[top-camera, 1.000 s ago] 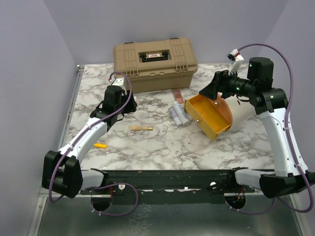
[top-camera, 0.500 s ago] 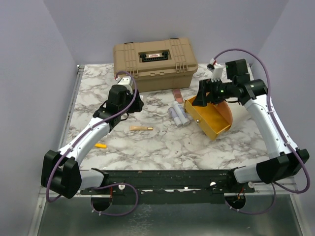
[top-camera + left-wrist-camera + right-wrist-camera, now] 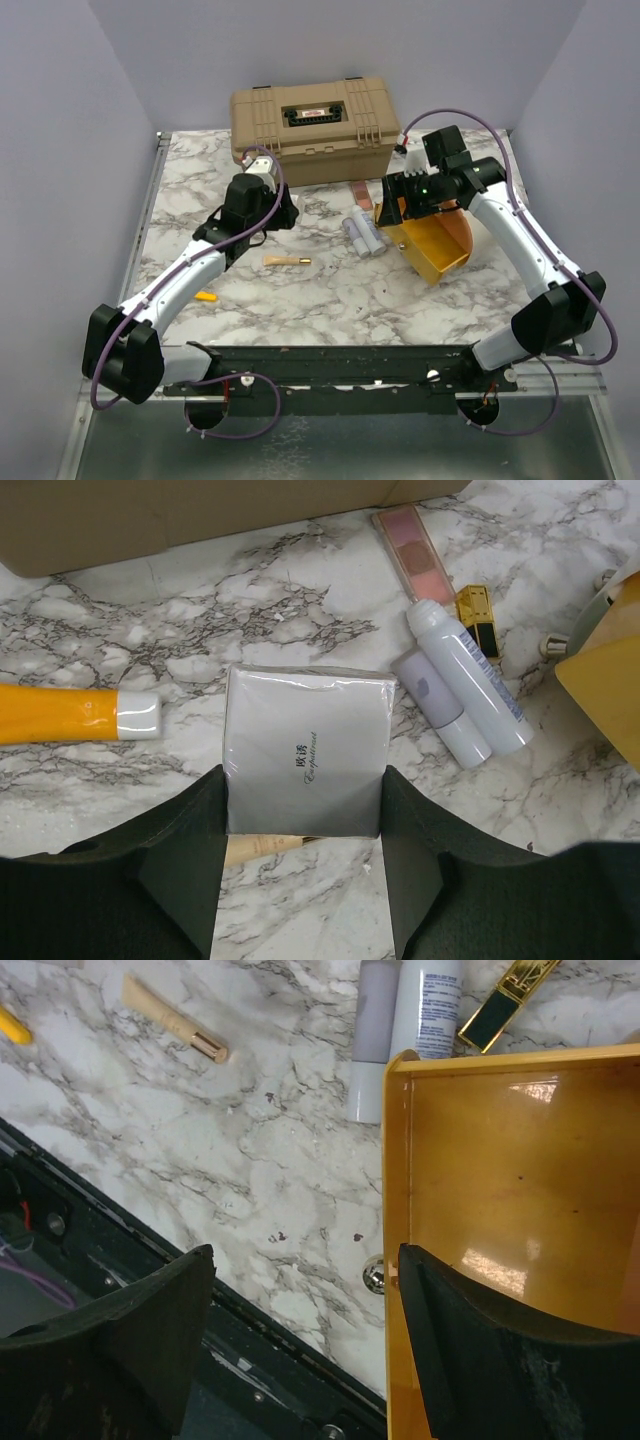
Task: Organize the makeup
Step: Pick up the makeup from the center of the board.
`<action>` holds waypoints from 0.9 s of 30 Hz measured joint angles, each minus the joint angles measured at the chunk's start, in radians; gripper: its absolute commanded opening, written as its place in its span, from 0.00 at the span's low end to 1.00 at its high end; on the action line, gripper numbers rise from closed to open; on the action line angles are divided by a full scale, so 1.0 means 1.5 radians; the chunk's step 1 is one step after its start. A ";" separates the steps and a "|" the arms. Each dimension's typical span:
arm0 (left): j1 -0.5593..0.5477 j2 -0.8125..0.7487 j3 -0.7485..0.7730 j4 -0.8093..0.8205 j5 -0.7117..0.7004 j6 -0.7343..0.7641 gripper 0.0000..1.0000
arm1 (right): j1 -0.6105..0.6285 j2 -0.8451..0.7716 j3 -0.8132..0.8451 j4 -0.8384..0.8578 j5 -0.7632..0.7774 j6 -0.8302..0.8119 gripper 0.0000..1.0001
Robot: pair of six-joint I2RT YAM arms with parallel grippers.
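Observation:
My left gripper (image 3: pixel 303 780) is shut on a white wrapped square packet (image 3: pixel 305 745), held well above the marble table; from above the gripper (image 3: pixel 283 213) is left of centre. Under it lies a tan tube (image 3: pixel 265 848). An orange tube (image 3: pixel 60 712), two pale tubes (image 3: pixel 465 695), a pink palette (image 3: pixel 415 560) and a gold-black stick (image 3: pixel 480 620) lie around it. My right gripper (image 3: pixel 305 1255) is open, straddling the left wall of the yellow tray (image 3: pixel 500 1180), one finger over the tray, the other over the table.
The big tan hard case (image 3: pixel 315 125) stands at the back centre. The yellow tray (image 3: pixel 440 245) sits right of centre with the pale tubes (image 3: pixel 362 235) beside it. A small yellow piece (image 3: pixel 205 296) lies near the left arm. The black front rail (image 3: pixel 150 1290) borders the table.
The right arm swung left from beside the tray to over its left wall, its jaws narrowing slightly. The left gripper drifted a little right with the packet.

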 measured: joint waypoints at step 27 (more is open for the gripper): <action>-0.034 0.011 0.006 0.006 0.000 0.000 0.10 | 0.010 0.030 -0.026 0.007 -0.059 -0.020 0.79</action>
